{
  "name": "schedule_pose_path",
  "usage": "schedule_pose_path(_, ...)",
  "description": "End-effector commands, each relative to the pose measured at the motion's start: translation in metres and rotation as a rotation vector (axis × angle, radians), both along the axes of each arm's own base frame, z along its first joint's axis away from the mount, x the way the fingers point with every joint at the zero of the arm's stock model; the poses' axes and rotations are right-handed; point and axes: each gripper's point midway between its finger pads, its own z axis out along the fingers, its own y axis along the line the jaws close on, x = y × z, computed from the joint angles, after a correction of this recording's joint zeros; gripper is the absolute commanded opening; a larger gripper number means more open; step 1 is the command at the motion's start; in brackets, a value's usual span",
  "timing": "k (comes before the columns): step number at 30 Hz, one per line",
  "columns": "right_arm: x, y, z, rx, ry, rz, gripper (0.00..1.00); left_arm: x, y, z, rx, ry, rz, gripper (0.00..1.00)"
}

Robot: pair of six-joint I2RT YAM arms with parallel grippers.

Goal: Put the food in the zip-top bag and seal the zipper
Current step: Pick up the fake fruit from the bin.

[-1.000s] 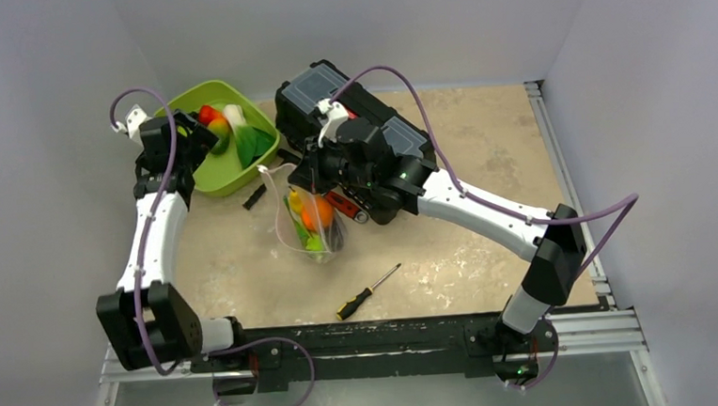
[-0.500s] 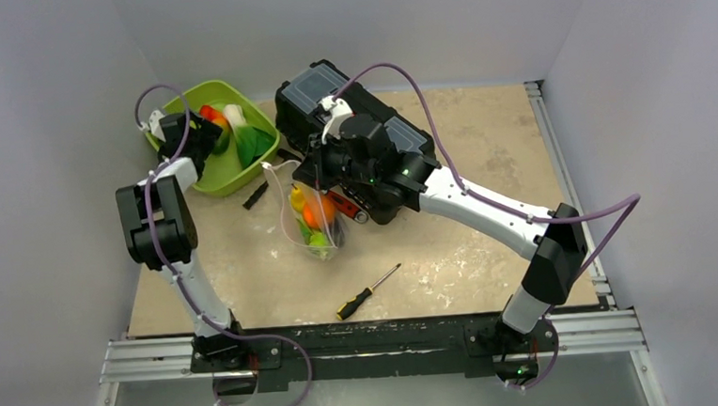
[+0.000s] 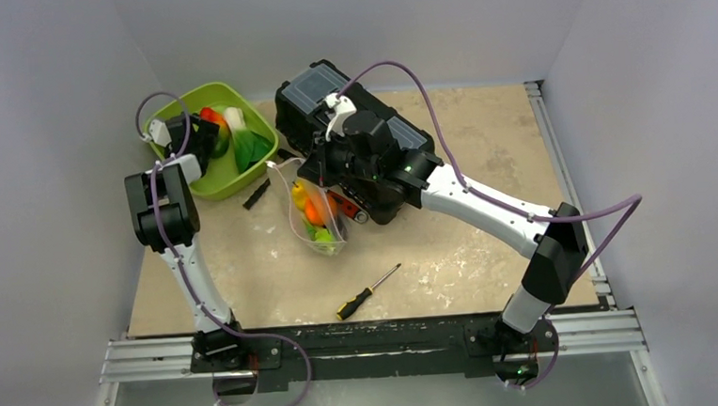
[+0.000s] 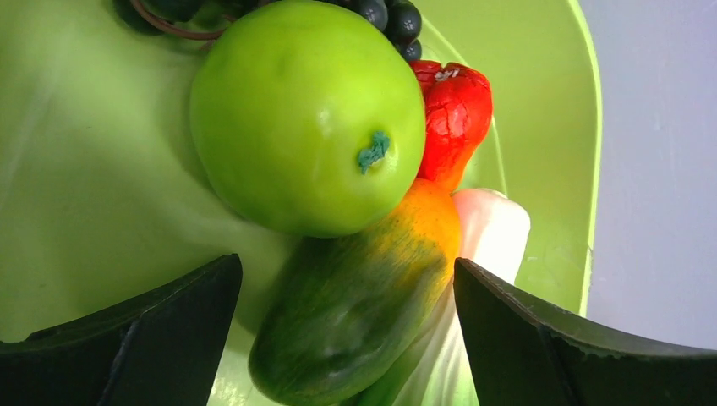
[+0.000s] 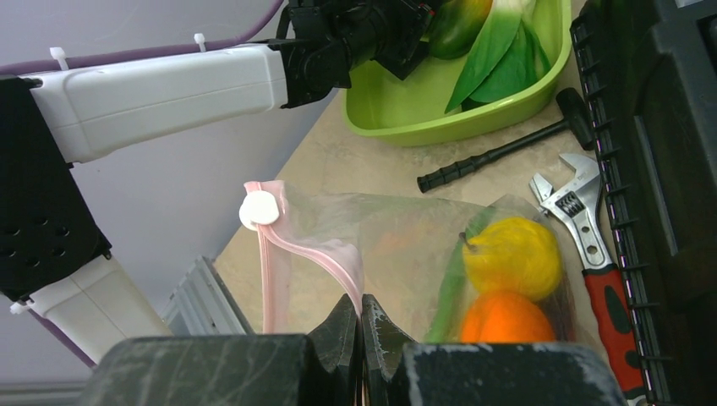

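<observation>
The clear zip-top bag [image 3: 317,220] hangs upright from my right gripper [image 5: 361,326], which is shut on its pink zipper [image 5: 314,250] near the white slider [image 5: 259,208]. Inside lie a yellow pear [image 5: 511,254], an orange [image 5: 503,326] and a green pod [image 5: 452,288]. My left gripper [image 4: 347,279] is open low in the lime-green tray [image 4: 84,169]. Its fingers straddle a green-orange fruit [image 4: 363,321] without touching it. A green apple [image 4: 304,110], a red piece [image 4: 457,110] and a white leek [image 4: 495,228] lie just beyond. From above, the left gripper [image 3: 202,137] sits over the tray [image 3: 201,182].
A black toolbox [image 3: 330,96] stands behind the right wrist. A wrench with a red handle [image 5: 583,220] and a black-handled tool [image 5: 499,152] lie between tray and toolbox. A screwdriver [image 3: 368,291] lies near the front edge. Grey walls close in on the left and back.
The left arm has reached down, and its gripper has pushed further into the tray. The right gripper and bag have shifted slightly right.
</observation>
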Motion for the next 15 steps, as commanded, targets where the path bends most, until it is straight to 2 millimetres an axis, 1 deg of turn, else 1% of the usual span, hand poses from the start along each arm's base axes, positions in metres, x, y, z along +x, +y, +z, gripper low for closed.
schedule_pose_path(1, 0.003, 0.0, 0.016, 0.038, -0.032, 0.013, 0.0, 0.02, -0.004, 0.012, -0.051, -0.098, -0.029, 0.93)
schedule_pose_path(4, 0.004, 0.001, 0.016, 0.039, -0.031, 0.013, 0.0, 0.02, -0.013, 0.012, -0.083, -0.136, -0.063, 0.91)
schedule_pose_path(7, 0.004, 0.001, 0.017, 0.044, -0.032, 0.014, 0.0, 0.017, -0.019, 0.011, -0.106, -0.172, -0.079, 0.9)
schedule_pose_path(9, 0.004, 0.001, 0.018, 0.046, -0.031, 0.014, 0.0, 0.015, -0.024, 0.011, -0.119, -0.187, -0.096, 0.88)
schedule_pose_path(12, 0.003, 0.002, 0.017, 0.047, -0.025, 0.017, 0.0, 0.013, -0.027, 0.008, -0.129, -0.191, -0.108, 0.79)
schedule_pose_path(14, 0.003, 0.003, 0.018, 0.051, -0.024, 0.021, 0.0, 0.015, -0.027, 0.006, -0.133, -0.19, -0.112, 0.7)
schedule_pose_path(15, 0.003, 0.003, 0.019, 0.053, -0.025, 0.022, 0.0, 0.016, -0.028, 0.006, -0.137, -0.191, -0.117, 0.64)
